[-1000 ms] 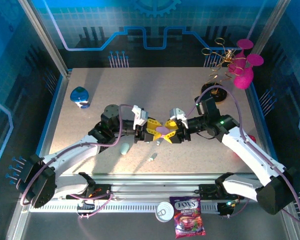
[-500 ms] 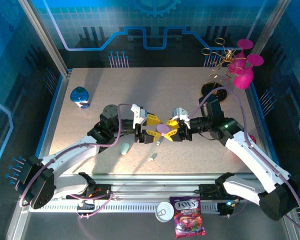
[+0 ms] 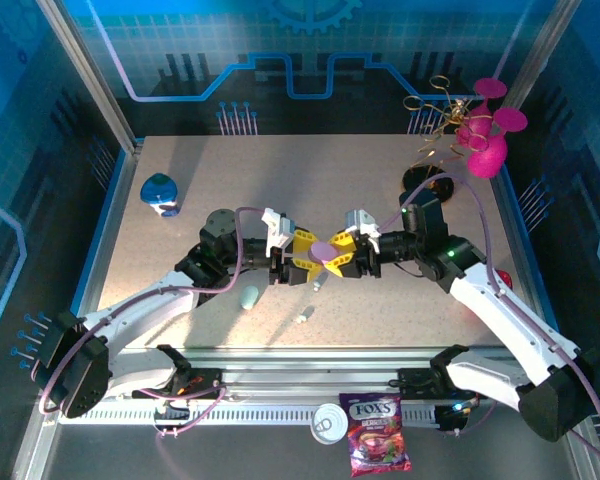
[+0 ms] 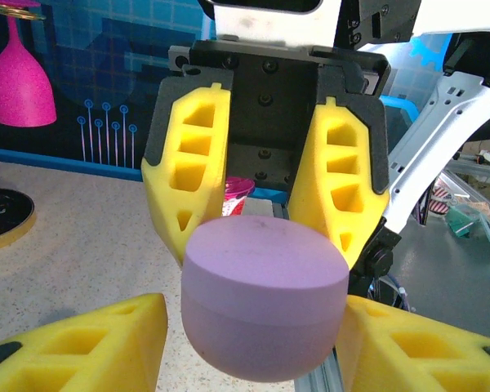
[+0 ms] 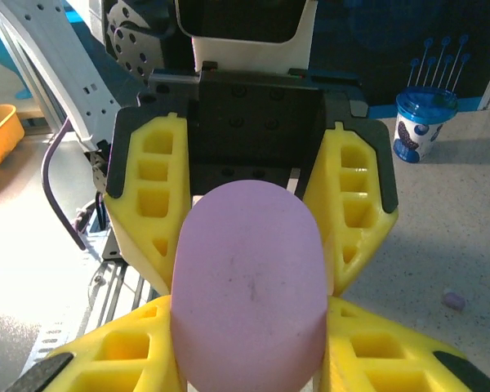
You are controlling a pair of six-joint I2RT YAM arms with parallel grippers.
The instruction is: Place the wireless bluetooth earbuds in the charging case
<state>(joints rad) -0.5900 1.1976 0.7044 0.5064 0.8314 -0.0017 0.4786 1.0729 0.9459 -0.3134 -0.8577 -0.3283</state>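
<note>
Two pincers flank purple charging case (image 4: 265, 310); right pincer (image 5: 249, 327) clamps it; left pincer (image 4: 255, 318) parted, not gripping; probably light, slippery; hold broad faces.

The left arm (image 3: 145, 300) and right arm (image 3: 505, 310) were white with black joints, purple cables (image 3: 242, 245) and yellow cut-out fingers (image 4: 159, 188).

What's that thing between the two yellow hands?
A purple charging case, pinched in the right hand, with the left hand facing it. The top view shows it; both wrist views show it close up.
</note>
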